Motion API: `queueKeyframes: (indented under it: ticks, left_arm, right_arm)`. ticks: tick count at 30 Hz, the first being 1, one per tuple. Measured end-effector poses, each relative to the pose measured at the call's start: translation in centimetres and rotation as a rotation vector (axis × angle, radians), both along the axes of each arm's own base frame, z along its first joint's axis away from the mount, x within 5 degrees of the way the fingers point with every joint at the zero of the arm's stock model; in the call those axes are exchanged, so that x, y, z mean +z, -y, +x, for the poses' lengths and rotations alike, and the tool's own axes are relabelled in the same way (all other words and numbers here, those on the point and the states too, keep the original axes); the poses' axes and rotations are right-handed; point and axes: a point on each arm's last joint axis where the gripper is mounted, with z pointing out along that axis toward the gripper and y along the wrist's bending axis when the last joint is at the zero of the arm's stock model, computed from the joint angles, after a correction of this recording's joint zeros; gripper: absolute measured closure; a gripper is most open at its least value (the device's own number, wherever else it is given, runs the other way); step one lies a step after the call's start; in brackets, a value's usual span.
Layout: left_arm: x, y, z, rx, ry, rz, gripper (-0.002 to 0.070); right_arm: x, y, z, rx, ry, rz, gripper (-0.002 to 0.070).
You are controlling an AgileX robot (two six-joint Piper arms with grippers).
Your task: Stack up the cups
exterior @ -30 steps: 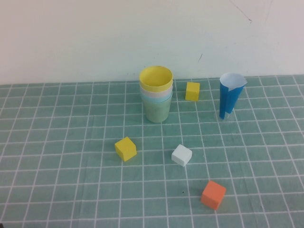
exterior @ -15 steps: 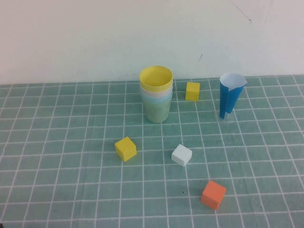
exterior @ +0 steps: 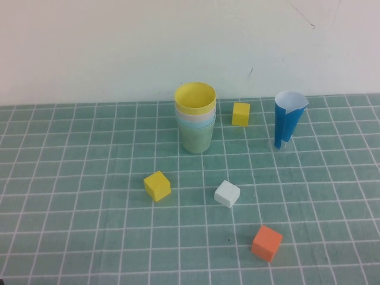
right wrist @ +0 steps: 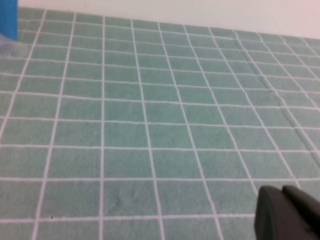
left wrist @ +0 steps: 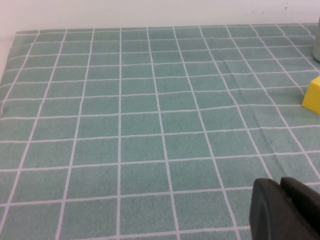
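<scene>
Cups stacked near back edge of table; both grippers high over bare cloth.

Left gripper (left wrist: 286,209) and right gripper (right wrist: 287,212) at near edge in wrist views only, opening cannot be told, nothing seen held; then orange cube (exterior: 266,243); white cube (exterior: 227,193); yellow cube (exterior: 157,186); farther back, cup stack (exterior: 195,117) upright, yellow cup uppermost; second yellow cube (exterior: 240,113) just beside; blue cone (exterior: 287,119) well right.

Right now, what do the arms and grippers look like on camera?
Little shows. Neither arm appears in the high view. Each wrist view catches only a corner of its own gripper: the left gripper and right gripper are matte black, rounded, plastic-looking blocks with a seam. No cables, markings or labels visible.
</scene>
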Motion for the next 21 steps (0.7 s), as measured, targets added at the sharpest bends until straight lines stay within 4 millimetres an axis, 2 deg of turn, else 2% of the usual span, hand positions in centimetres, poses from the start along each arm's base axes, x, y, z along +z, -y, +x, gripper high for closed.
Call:
queueKeyframes:
  ticks: [21]
  left_arm:
    - [0.00,0.00,0.00,0.001,0.000,-0.002,0.0677]
  right_arm:
    - [-0.04,-0.84,0.06,0.157,-0.004,0.012,0.0678]
